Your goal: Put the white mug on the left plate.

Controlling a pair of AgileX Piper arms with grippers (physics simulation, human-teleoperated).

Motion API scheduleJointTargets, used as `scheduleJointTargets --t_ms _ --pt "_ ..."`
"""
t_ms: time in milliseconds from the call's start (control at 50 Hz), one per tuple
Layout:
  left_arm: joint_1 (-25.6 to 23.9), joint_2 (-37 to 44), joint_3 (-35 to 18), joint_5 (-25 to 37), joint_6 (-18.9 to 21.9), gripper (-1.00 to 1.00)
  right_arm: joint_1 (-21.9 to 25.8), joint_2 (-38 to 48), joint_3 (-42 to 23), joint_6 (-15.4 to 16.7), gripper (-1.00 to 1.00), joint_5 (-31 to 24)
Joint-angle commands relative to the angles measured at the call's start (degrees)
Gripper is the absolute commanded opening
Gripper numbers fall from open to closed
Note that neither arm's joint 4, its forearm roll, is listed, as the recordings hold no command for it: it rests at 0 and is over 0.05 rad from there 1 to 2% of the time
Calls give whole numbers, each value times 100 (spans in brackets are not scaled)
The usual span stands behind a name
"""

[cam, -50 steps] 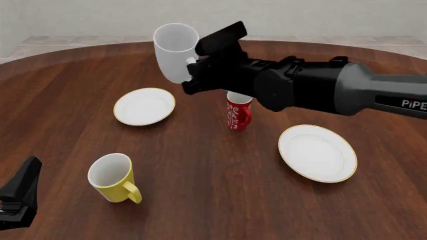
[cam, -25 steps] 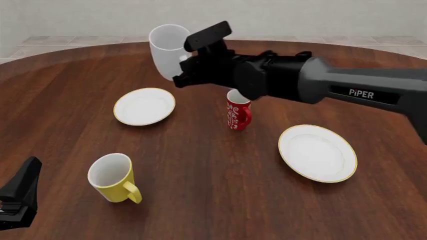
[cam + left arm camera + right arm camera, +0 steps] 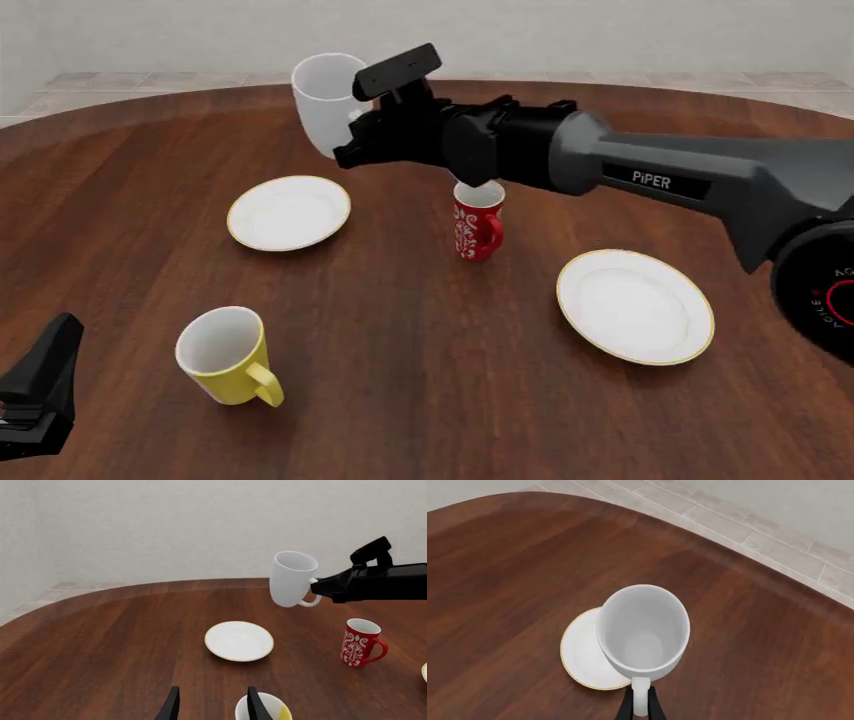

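White mug [image 3: 324, 100] aloft in right pincer [image 3: 638, 711], beyond left plate [image 3: 288, 213]

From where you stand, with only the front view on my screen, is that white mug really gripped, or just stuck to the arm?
Observer: Gripped. In the right wrist view, the right gripper pinches the white mug by its handle.
Operator: Is anything inside it?
Observer: No, that view looks straight in and it is empty.
Operator: Is it over the left plate yet?
Observer: The left wrist view shows the mug hanging in the air, beside rather than squarely above the left plate.
Operator: And the other arm?
Observer: The left gripper is open, beside the yellow mug.
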State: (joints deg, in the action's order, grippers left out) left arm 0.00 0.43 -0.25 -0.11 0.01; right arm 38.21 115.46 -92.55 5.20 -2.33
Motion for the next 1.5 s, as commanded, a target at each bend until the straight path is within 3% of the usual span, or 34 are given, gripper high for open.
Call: scheduleJointTargets --t_ms 20,840,1500 --pt "0 0 0 0 -1 100 -13 321 -501 4 -100 -212" --pt "-1 1 0 0 0 100 131 1613 -2225 -114 -100 -913" --pt "0 -1 0 0 1 100 346 1947 -2645 -215 -100 -1048"
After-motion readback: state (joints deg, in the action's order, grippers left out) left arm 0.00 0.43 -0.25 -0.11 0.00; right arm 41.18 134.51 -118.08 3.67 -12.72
